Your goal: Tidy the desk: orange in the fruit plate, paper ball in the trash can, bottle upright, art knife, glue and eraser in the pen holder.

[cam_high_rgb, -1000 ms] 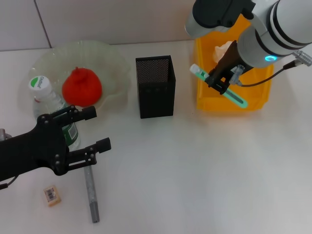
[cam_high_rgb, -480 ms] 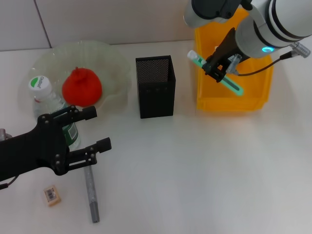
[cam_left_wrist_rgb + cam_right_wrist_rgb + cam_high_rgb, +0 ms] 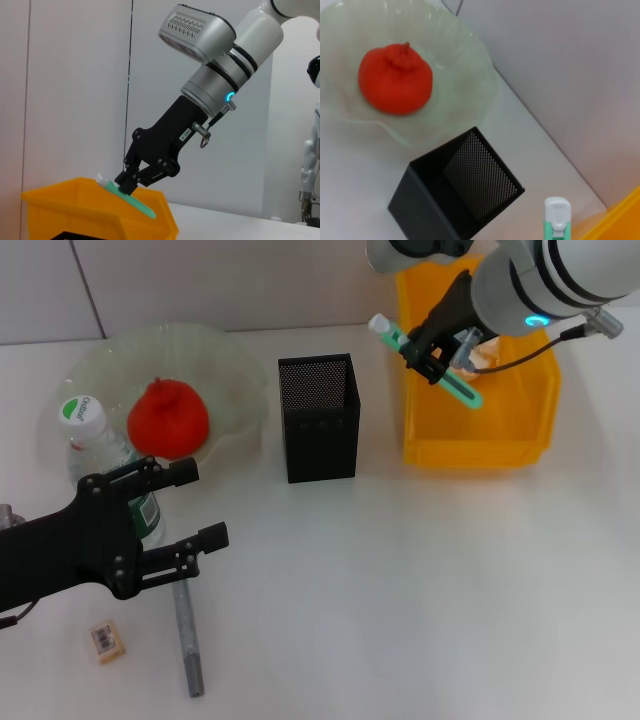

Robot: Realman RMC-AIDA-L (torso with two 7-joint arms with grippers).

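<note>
Overhead, labelled parts as follows.
Right gripper [image 3: 432, 350]: raised above the left edge of the yellow bin [image 3: 478, 445]; closed on the green glue stick [image 3: 425, 364].
Glue stick: gripped near mid-length, tilted, white cap toward the pen holder, green end over the bin; clear of the table [image 3: 400, 590].
Pen holder [image 3: 318, 418]: black mesh, upright, between the fruit plate and the bin; seen from the right wrist just beside the white cap of the glue stick.
Fruit plate [image 3: 235, 370]: pale green glass, wavy rim, far left of the table.
Orange [image 3: 167, 418]: inside the fruit plate, near its middle.
Bottle [image 3: 108, 460]: clear, green label, white cap; at the near-left rim of the plate, partly hidden behind the left gripper.
Left gripper [image 3: 195, 505]: raised over the table at near left, jaws spread apart, holding nothing.
Art knife [image 3: 187, 637]: grey, flat on the table, one end under the left gripper.
Eraser [image 3: 105, 640]: small, tan, on the table left of the art knife.
Bin: orange-yellow, at the far right of the table; inside mostly in view.
</note>
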